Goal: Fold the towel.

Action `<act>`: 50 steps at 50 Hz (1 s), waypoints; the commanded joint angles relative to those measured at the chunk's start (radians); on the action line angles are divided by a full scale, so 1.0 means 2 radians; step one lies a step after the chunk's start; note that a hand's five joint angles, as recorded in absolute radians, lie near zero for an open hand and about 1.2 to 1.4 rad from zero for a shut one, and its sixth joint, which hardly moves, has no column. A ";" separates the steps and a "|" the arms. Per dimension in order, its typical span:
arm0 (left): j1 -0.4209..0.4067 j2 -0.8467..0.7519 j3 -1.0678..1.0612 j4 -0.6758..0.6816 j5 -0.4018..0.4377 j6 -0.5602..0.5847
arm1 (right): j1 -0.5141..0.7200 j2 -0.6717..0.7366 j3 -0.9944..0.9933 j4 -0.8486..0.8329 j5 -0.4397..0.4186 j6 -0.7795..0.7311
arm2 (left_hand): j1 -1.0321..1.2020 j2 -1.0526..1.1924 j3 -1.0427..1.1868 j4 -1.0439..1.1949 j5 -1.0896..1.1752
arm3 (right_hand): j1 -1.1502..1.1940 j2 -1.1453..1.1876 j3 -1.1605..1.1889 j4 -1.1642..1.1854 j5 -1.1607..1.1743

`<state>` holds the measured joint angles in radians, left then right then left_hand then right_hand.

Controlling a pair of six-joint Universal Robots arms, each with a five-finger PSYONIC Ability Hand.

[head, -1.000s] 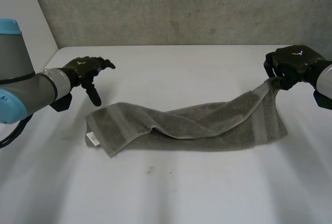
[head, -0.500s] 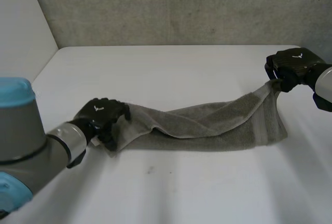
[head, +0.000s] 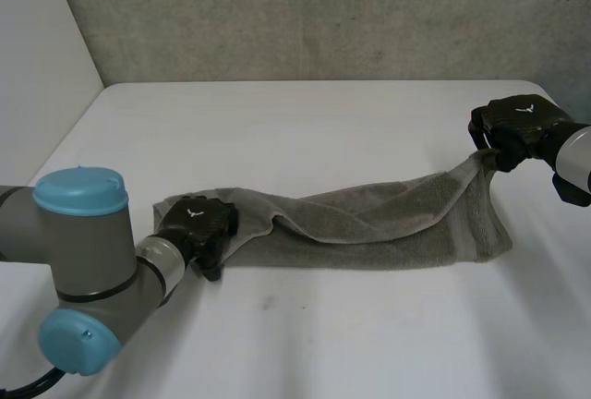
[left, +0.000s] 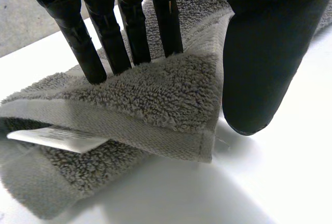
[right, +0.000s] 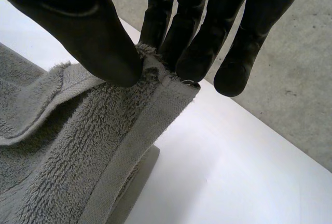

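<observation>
Two ends of one grey towel (head: 388, 228) were occupied in the head view. The left robot hand (head: 199, 223) lay palm down on one end, its back hiding most of its fingers and the cloth beneath. The left arm (head: 83, 270) rose large to the left of it, nearer the camera. From that hand the towel ran as a rumpled, half-folded band across the white table (head: 323, 131). It climbed off the surface to the right robot hand (head: 512, 126), which held the far corner raised. A grey wall (head: 305, 11) stood beyond both hands.

The left wrist view supplied what that back concealed. The fingers (left: 132, 27) were straight and slightly spread, their tips pressing down on the upper layer of the towel (left: 155, 94) near a folded corner. The thumb (left: 264, 58) stood apart, just beside the towel's edge, its tip down near the table (left: 218, 198) and not closed against the fingers. A white label (left: 57, 138) stuck out between two layers just past the fingertips.

The right wrist view gave the grip that the head view showed too small to read. The thumb (right: 88, 32) and fingers (right: 197, 47) pinched the hemmed corner of the towel (right: 67, 146) between them, with one outer finger clear of the cloth. The towel hung from that pinch toward the table (right: 223, 172) under the palm.
</observation>
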<state>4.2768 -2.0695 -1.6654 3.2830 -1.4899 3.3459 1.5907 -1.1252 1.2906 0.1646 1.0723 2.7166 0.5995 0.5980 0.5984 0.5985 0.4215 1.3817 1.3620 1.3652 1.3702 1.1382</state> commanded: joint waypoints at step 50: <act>0.012 0.019 0.066 -0.053 -0.014 0.003 | 0.010 0.009 0.005 -0.004 0.001 -0.002 | 0.215 0.216 0.216 0.216 0.217 | 0.007 0.017 0.016 0.013 0.042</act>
<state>4.2909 -2.0641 -1.5314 3.2352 -1.5224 3.3521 1.6107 -1.1070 1.3006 0.1557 1.0739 2.7120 0.9088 0.9080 0.9080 0.9077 0.7342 1.3817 1.3620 1.3652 1.3702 1.1382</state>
